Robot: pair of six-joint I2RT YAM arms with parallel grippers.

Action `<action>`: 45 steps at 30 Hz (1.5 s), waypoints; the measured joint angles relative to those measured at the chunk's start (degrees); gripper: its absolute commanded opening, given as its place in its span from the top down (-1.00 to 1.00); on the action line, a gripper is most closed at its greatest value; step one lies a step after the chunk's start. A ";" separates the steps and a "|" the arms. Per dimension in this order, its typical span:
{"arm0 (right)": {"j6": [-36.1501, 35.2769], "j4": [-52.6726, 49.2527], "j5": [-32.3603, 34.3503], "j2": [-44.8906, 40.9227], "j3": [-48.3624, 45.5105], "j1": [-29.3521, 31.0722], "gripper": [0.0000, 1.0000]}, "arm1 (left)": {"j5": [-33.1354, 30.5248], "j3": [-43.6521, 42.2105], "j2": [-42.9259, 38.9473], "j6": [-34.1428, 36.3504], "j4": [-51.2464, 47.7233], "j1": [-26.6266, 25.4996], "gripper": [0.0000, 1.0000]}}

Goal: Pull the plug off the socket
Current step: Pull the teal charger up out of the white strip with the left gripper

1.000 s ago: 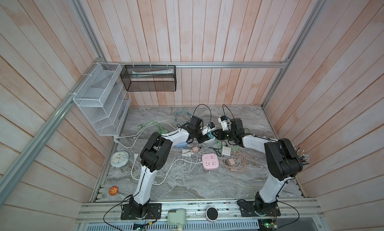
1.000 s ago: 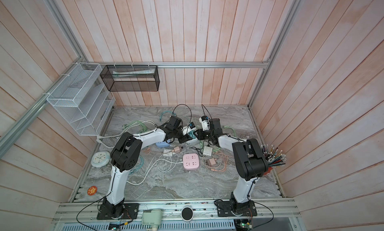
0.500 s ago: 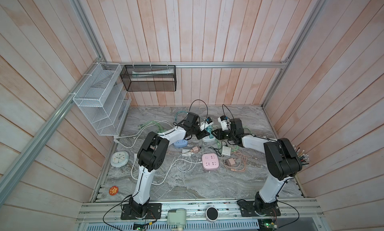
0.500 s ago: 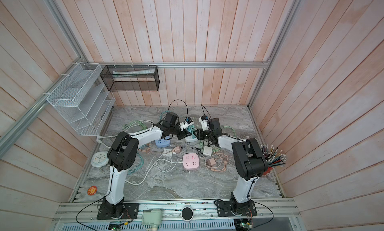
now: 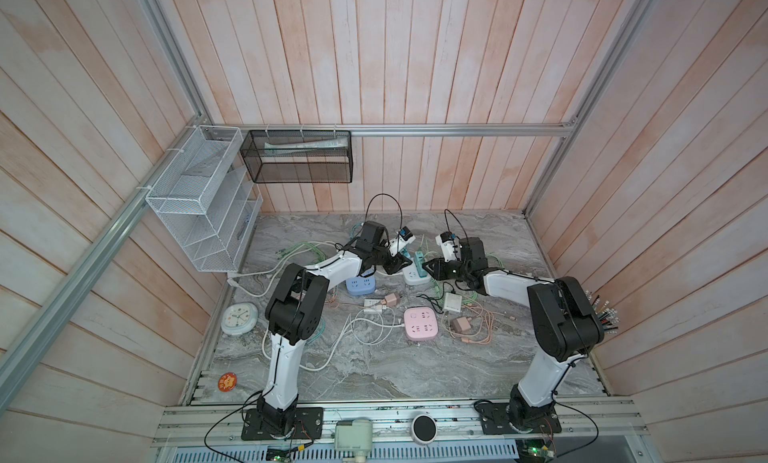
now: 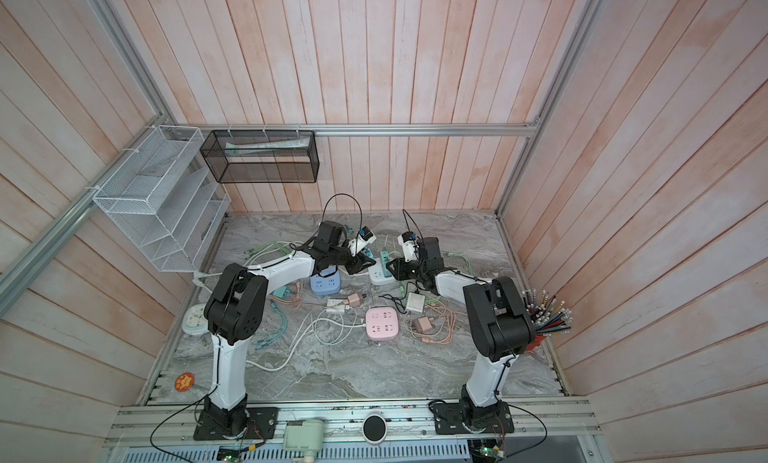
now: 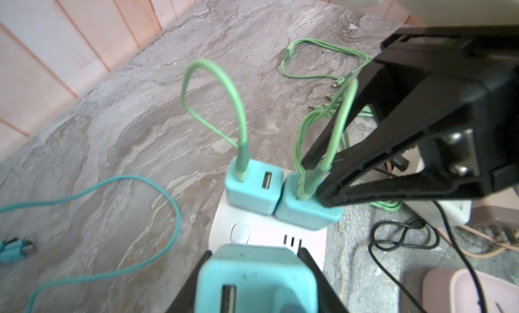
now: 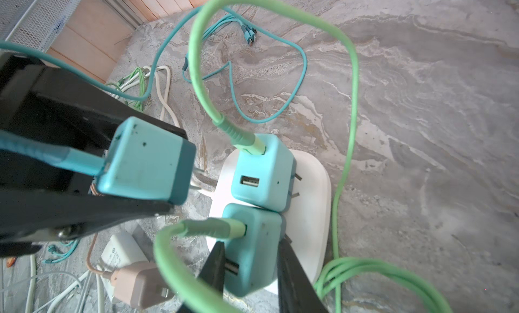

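Grip on the freed plug (image 8: 146, 162) looks secure: the left gripper (image 7: 257, 275) is clamped across its teal body, and the prongs show bare, just beside the edge of the white socket (image 8: 311, 185), not in it. Empty slots lie below it in the left wrist view. A teal cable (image 8: 42, 154) runs back from it along the gripper. The right gripper (image 8: 252, 258) has its jaws closed on the sides of a second plug (image 8: 252, 241), which sits in the socket; this hold probably serves to pin the socket down against the pull, or to ready the next extraction. A third plug (image 8: 262, 174) stands touching the second, ungripped, prongs fully in the socket. Green cables (image 8: 195, 61) loop up from both.

In a top view the left arm (image 5: 291, 307) and right arm (image 5: 561, 315) reach in from opposite sides, wrists angled down, grippers nearly meeting over the socket. Judgement: one plug is off; two sit in the socket.
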 measured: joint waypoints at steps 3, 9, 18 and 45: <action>0.13 0.26 0.00 0.15 0.00 0.00 0.41 | 0.26 -1.62 -0.92 -3.45 1.18 1.99 1.00; 0.15 0.35 0.00 0.15 0.00 0.00 0.40 | 0.09 -1.62 -0.90 -9.55 1.57 2.97 1.00; 0.15 0.22 0.04 0.15 0.00 0.00 0.33 | 0.04 -0.46 1.66 -16.28 0.63 2.89 0.99; 0.15 -0.28 0.20 0.15 0.13 0.00 0.29 | -12.74 27.76 15.54 -13.84 -36.68 3.41 0.71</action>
